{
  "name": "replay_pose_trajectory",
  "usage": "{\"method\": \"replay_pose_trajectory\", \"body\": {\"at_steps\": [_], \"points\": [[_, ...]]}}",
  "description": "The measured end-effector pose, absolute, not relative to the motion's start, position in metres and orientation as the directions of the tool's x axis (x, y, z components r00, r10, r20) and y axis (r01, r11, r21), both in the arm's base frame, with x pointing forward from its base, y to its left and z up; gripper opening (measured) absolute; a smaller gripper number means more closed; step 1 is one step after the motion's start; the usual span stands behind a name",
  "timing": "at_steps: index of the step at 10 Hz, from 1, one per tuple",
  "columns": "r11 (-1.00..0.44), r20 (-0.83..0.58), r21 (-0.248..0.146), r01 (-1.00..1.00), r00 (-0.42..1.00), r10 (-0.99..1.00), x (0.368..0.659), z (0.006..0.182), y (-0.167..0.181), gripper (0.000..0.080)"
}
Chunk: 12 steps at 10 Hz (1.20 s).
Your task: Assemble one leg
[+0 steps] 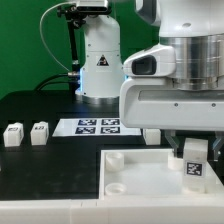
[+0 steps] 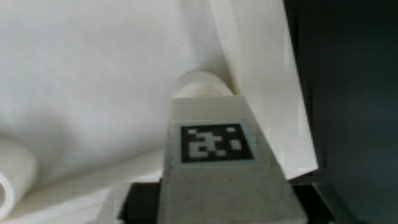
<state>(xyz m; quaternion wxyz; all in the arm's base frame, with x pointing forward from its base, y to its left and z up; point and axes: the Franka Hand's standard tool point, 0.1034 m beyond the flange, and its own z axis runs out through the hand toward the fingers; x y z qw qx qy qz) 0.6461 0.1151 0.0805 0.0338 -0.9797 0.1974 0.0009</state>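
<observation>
My gripper (image 1: 193, 160) is shut on a leg (image 1: 192, 166), a small white block with a black-and-white tag, and holds it upright over the right part of the large white tray-like part (image 1: 135, 190). In the wrist view the held leg (image 2: 215, 140) fills the middle, its tag facing the camera, with dark fingers (image 2: 146, 195) on both sides of its base. Its far end sits close to a round corner socket (image 2: 199, 86) by the tray's raised rim (image 2: 267, 90). Two more legs (image 1: 13, 134) (image 1: 39, 131) stand on the black table at the exterior view's left.
The marker board (image 1: 97, 126) lies on the table before the robot base (image 1: 100, 70). Another small white block (image 1: 151, 136) stands to its right. A round socket (image 1: 114, 157) shows at the tray's near-left corner. Another round white edge (image 2: 15, 170) shows in the wrist view.
</observation>
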Motion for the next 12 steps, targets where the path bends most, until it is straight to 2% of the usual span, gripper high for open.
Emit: {"method": "replay_pose_trajectory", "body": {"at_steps": [1, 2, 4, 5, 7, 9, 10, 11, 12], "points": [[-0.849, -0.022, -0.064, -0.525, 0.851, -0.524, 0.6458, 0.0803, 0.1143, 0.0294], [-0.713, -0.02, -0.062, -0.699, 0.715, -0.699, 0.6436, 0.0801, 0.1139, 0.0294], [-0.403, -0.027, -0.048, -0.914, 0.405, -0.914, 0.6408, 0.0788, 0.117, 0.0294], [-0.274, -0.032, -0.054, -0.96, 0.275, -0.961, 0.6395, 0.0786, 0.1179, 0.0294], [-0.176, -0.05, -0.05, -0.983, 0.179, -0.983, 0.6385, 0.0784, 0.1204, 0.0294], [-0.272, -0.044, -0.053, -0.961, 0.274, -0.961, 0.6383, 0.0775, 0.1203, 0.0294], [-0.502, -0.029, -0.048, -0.864, 0.503, -0.864, 0.6398, 0.075, 0.1183, 0.0467], [-0.7, -0.014, -0.056, -0.712, 0.701, -0.713, 0.6424, 0.0743, 0.1176, 0.0585], [-0.736, -0.013, -0.059, -0.674, 0.738, -0.675, 0.6424, 0.0743, 0.1182, 0.0585]]}}
